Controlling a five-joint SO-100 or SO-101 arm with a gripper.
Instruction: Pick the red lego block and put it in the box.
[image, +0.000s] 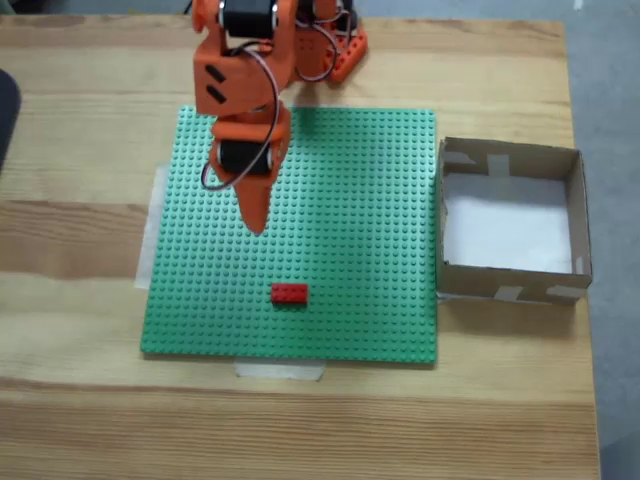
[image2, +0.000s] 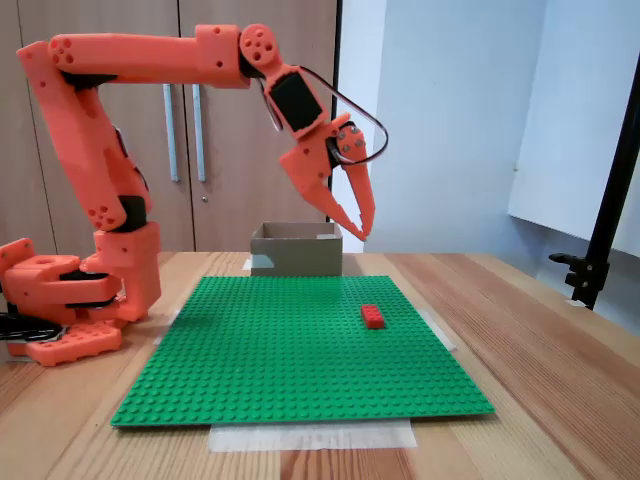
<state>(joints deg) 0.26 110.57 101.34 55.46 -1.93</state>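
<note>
The red lego block lies flat on the green studded baseplate, near its front edge in a fixed view; it also shows as a small red brick on the plate's right half. The orange gripper hangs in the air well above the plate, pointing down, apart from the block. Its fingertips meet at a point with nothing between them. The box, brown cardboard with a white floor, stands just off the baseplate's right edge, and shows as a box behind the plate.
The arm's orange base sits at the plate's far side on the wooden table. Pale tape strips hold the baseplate's edges. A black stand rises at the right of the table.
</note>
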